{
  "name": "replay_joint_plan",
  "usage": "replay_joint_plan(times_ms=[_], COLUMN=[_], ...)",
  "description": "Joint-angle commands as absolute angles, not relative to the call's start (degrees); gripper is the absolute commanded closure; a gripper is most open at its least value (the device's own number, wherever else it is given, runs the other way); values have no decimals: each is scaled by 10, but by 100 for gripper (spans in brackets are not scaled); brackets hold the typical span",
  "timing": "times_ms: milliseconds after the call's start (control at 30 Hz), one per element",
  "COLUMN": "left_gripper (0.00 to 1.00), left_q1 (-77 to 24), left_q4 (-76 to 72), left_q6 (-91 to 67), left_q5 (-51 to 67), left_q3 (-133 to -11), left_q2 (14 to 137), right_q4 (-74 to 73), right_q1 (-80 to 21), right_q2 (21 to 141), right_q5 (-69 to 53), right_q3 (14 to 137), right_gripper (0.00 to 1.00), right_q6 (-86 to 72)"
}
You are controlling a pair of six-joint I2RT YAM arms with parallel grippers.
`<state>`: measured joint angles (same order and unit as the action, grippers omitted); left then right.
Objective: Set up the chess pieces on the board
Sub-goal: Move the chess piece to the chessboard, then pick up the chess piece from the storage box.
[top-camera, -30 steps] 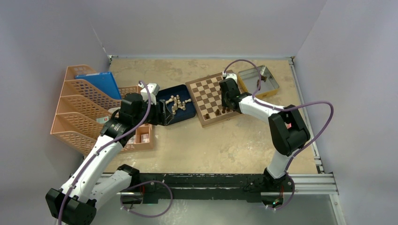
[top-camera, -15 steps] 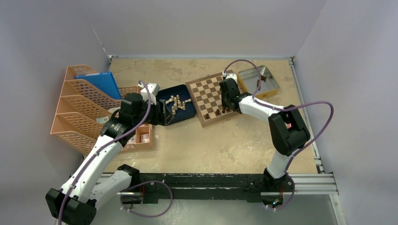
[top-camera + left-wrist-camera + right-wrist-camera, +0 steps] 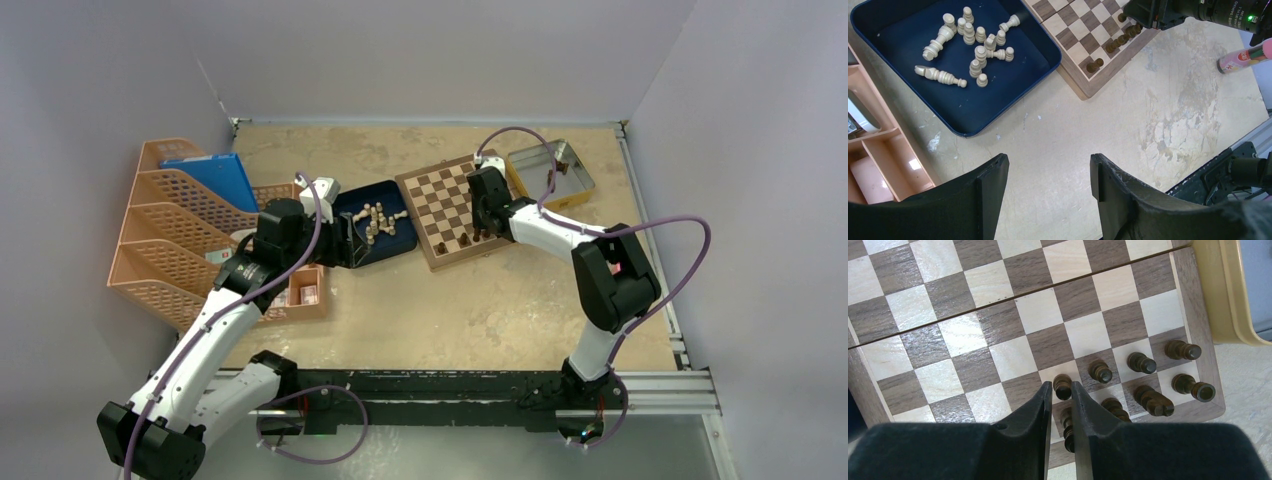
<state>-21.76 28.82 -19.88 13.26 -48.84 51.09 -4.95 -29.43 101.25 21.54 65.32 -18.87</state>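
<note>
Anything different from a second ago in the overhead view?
No visible change. The right pincer stays low over the board corner among the dark pieces. The left pincer stays open near the blue tray, whose cream pieces lie as before.

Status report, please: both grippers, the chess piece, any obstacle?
Left gripper open, empty, above the table. Right gripper astride one dark pawn standing on the board; grip unclear. Neighbouring dark pieces crowd close beside.

tray left of board, tin right
</note>
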Motion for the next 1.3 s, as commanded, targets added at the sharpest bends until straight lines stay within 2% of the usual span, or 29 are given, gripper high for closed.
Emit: replay_joint_plan(times_ms=[0,100,467,833,1267], left_gripper=[39,39,27,21,23], left_q1=[-215,-216,-216,-220,-231], left_q4=[272,273,276,278,272], left_q6=[-190,-187,-188,-188,-178], left_q5=[141,141,145,113,123], left_q3=[-487,-487,-492,-487,-480], left_q2=[508,506,500,481,475], right_q4=[-60,-67,-58,-11,-29], right_q1=[-291,-291,-272,-159,-67], right_q2=[1004,998,968,973,1123], right_q5=[222,222,248,273,273], right_q3=[669,681,717,744,856], right_gripper=[76,76,76,74,74], right_q6=[-191,-194,-205,-159,-120])
